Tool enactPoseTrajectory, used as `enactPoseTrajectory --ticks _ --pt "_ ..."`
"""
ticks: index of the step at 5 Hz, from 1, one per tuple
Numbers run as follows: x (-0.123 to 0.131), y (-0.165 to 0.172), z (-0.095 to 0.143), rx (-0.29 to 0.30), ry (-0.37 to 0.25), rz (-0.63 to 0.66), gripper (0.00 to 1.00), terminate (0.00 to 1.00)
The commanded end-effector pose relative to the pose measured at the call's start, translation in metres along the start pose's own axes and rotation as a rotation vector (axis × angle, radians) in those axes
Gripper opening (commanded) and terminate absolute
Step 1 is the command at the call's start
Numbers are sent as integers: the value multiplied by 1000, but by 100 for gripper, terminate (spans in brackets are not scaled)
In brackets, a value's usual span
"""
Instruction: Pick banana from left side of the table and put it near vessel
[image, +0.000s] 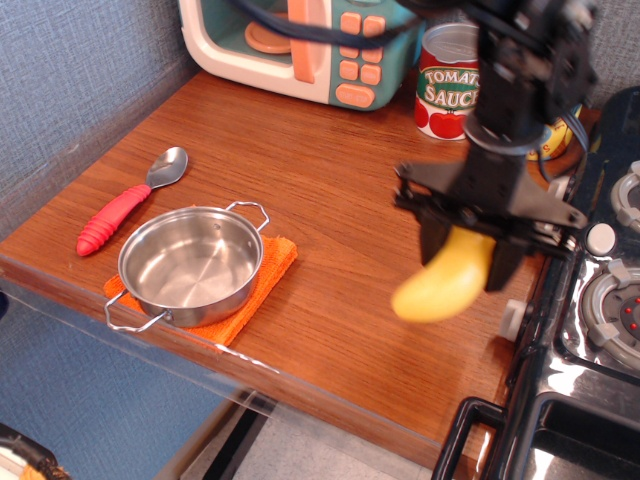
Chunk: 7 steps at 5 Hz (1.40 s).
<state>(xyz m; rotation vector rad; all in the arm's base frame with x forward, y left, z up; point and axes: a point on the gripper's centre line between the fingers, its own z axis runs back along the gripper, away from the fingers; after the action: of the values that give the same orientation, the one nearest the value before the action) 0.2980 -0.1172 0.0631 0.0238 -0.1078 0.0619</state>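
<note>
The yellow toy banana (445, 285) hangs in my black gripper (468, 255), which is shut on its upper end. It is held in the air over the right part of the brown wooden table (330, 200), close to the stove. The vessel, a shiny steel pot (190, 265) with wire loop handles, sits on an orange cloth (262, 285) near the front left of the table, well to the left of the banana. The arm reaches down from the top right and hides part of the cans behind it.
A red-handled spoon (125, 205) lies left of the pot. A toy microwave (300, 45) stands at the back. A tomato sauce can (450, 85) stands at the back right, partly behind the arm. A black toy stove (590, 300) with white knobs borders the table's right edge.
</note>
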Motion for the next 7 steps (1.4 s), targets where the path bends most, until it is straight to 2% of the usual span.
enactPoseTrajectory --ticks 1,3,4,5,6,7 --pt "-7 28 -24 -25 56 115 0 0" --pt "-25 56 -21 17 23 94 0 0" --pt "-35 54 -28 31 50 57 100 0" --pt "-34 54 -28 32 51 27 100 0" --pt "-31 57 -17 30 24 2 100 0" --pt "-25 68 18 -7 -37 -22 100 0"
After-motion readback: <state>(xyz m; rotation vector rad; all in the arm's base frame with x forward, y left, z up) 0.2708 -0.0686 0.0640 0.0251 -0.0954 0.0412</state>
